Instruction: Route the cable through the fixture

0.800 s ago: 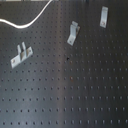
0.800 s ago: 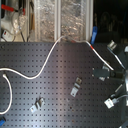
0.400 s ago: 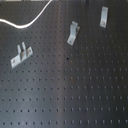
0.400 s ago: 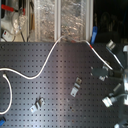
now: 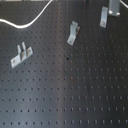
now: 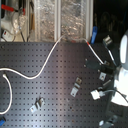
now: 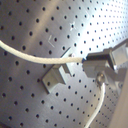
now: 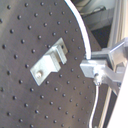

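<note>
In both wrist views the gripper is clenched on the end of the white cable, which runs off over the black perforated table. A light-grey bracket bolted to the table sits just beside the cable in the first wrist view. I cannot tell whether this is the slim fixture seen upright at the far edge in the first exterior view. That view also shows the two-pronged bracket and the angled bracket, and just the end of the gripper at the top right edge. Only the second exterior view shows the cable's whole curve across the table, from near the arm to the second exterior view's left.
</note>
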